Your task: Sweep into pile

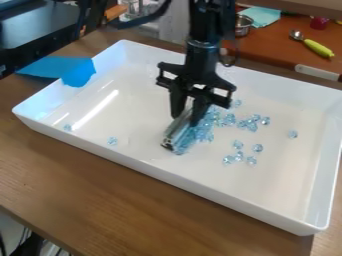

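Hand (pixel 186 118) around silvery tool (pixel 175 134) beside blue beads (pixel 229 120), in white tray (pixel 167 176)

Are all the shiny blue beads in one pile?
No, some blue beads lie scattered in the tray, away from the bunch by the pincer.

I record my gripper (pixel 186 119) black, tray (pixel 167 177) white, beads (pixel 252 126) pale blue, tape (pixel 79 75) bright blue, table (pixel 87 185) brown with wood grain.

Brightly lit; long glare streak (pixel 95 109) w/in tray (pixel 280 185)
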Controlling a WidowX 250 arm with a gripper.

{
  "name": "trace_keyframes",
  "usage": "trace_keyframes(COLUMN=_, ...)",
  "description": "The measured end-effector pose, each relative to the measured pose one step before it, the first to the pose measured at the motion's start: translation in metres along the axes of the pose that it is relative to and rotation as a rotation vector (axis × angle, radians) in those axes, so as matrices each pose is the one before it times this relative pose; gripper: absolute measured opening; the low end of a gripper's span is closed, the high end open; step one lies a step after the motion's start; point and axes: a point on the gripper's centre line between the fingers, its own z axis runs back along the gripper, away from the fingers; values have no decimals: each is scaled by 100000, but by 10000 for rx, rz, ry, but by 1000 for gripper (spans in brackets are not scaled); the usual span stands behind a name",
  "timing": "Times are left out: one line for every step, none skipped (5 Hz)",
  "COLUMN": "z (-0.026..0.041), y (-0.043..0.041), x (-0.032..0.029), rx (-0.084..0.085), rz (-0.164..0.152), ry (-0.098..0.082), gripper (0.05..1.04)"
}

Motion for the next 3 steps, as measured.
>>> trace_keyframes(z=183, y=-2209, x=38, rx=-10, rz=-91, ry=157, gripper=344)
trace_keyframes(z=297, y=-1869, x=41, rx=-66, rz=-49, ry=92, gripper=344)
trace_keyframes(z=144, y=-2142, x=-43, rx=-51, rz=-53, ry=-7, gripper=344)
